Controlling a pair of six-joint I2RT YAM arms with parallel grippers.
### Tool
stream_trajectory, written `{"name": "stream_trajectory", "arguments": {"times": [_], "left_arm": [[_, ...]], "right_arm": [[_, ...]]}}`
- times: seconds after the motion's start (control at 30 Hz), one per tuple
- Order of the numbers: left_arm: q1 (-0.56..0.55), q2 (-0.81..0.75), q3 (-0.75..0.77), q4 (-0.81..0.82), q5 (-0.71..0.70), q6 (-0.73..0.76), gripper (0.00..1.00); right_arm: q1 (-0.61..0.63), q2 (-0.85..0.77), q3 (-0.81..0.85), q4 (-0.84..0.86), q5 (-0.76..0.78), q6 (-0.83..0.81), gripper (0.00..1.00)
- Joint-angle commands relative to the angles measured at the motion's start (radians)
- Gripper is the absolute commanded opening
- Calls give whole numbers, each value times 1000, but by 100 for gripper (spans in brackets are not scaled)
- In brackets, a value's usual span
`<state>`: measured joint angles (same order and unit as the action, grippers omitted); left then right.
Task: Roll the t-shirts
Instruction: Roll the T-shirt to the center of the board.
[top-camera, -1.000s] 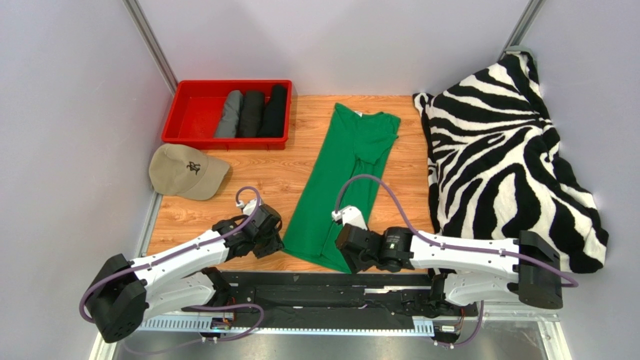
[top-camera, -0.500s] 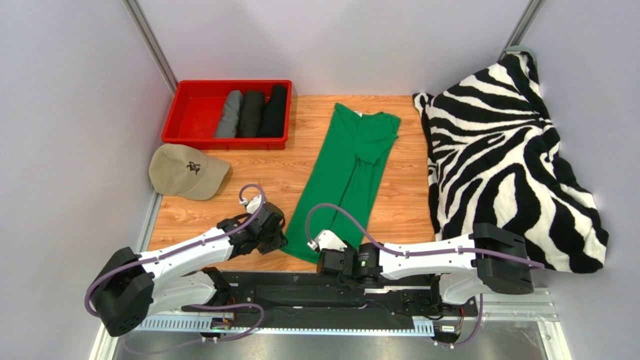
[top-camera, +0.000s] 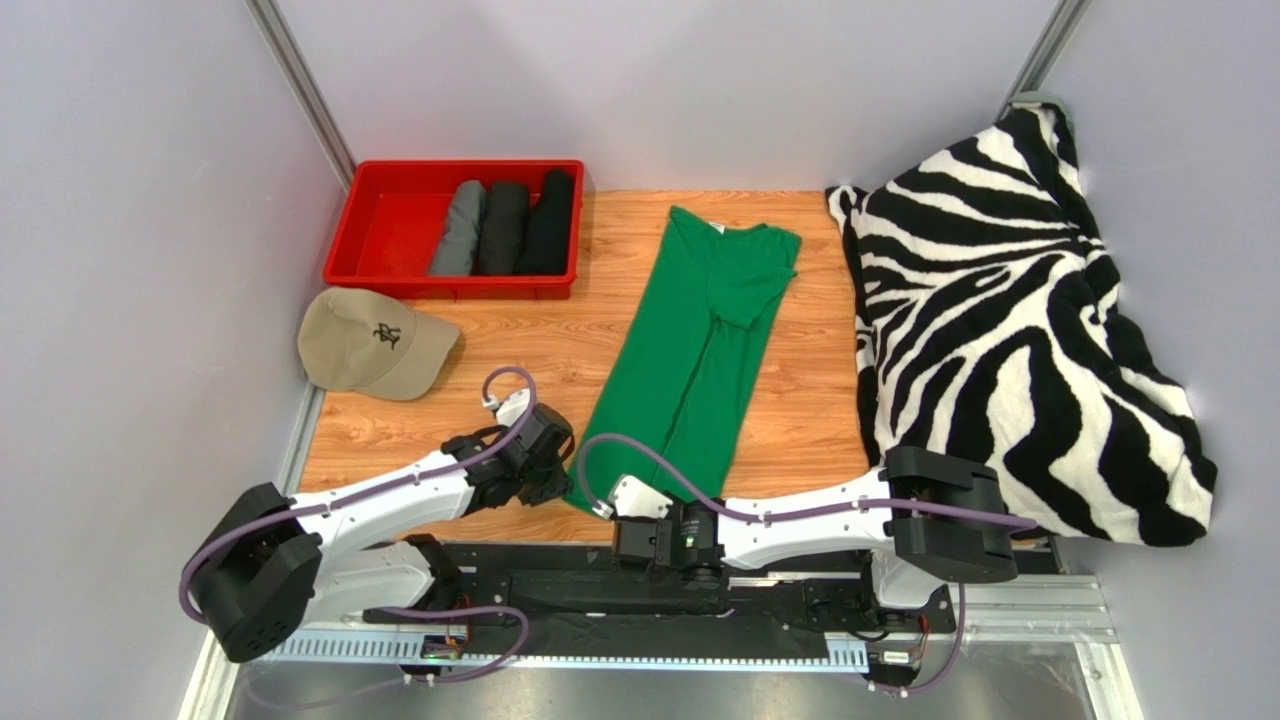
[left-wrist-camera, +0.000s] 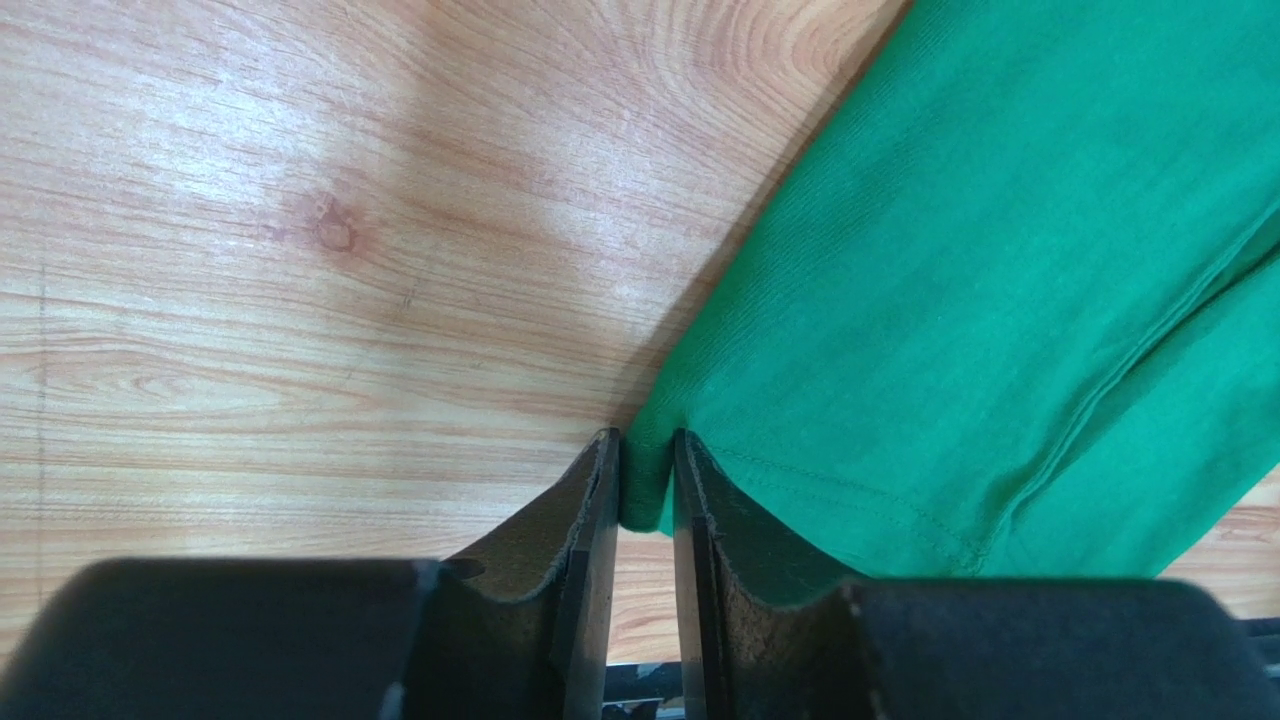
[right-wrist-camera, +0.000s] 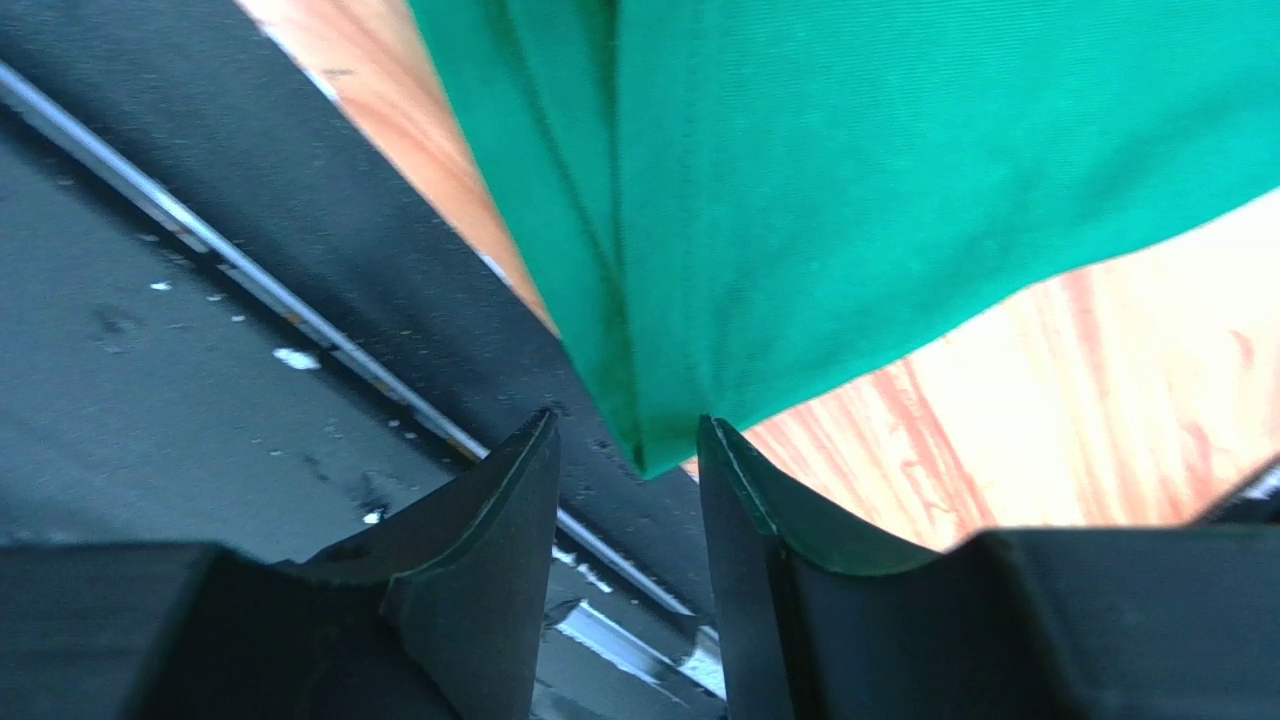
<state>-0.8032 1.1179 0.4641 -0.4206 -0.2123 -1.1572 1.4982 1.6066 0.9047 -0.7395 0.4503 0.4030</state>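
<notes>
The bright green t-shirt (top-camera: 694, 338) lies folded lengthwise on the wooden table, collar at the far end. My left gripper (top-camera: 567, 485) is shut on its near left hem corner (left-wrist-camera: 649, 480), low on the table. My right gripper (top-camera: 613, 513) is at the near table edge just right of the left one. Its jaws are open, and a corner of the green hem (right-wrist-camera: 661, 435) hangs between the fingertips (right-wrist-camera: 534, 443) without being pinched. Dark grey (top-camera: 458, 228) and black (top-camera: 549, 221) rolled shirts lie in the red tray (top-camera: 376, 203).
A beige cap (top-camera: 368, 342) lies left of the shirt. The zebra-striped blanket (top-camera: 1007, 315) is heaped on the right side. The black base rail (right-wrist-camera: 181, 300) runs right under the right gripper, past the table's near edge.
My right gripper has come down at the shirt's near end, beside the left gripper. The left gripper has closed further on the hem corner.
</notes>
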Motion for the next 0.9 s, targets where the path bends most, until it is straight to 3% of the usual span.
{"name": "stream_trajectory", "arguments": {"times": [0.0,0.17,0.4,0.57,0.87], "left_arm": [[2,16,15,11,-27,20,26],[4,20,21,9,-33,30,19],[4,26,25,2,-29,36,16],[9,7,27,-18,-35,44,17],[29,36,28,-4,-13,57,17]], "right_arm": [[5,10,39,-20,85,5,42],[5,30,40,-17,88,5,34],[5,33,37,-11,38,0,35],[5,30,40,-21,25,-1,45],[5,95,59,-24,37,7,39]]}}
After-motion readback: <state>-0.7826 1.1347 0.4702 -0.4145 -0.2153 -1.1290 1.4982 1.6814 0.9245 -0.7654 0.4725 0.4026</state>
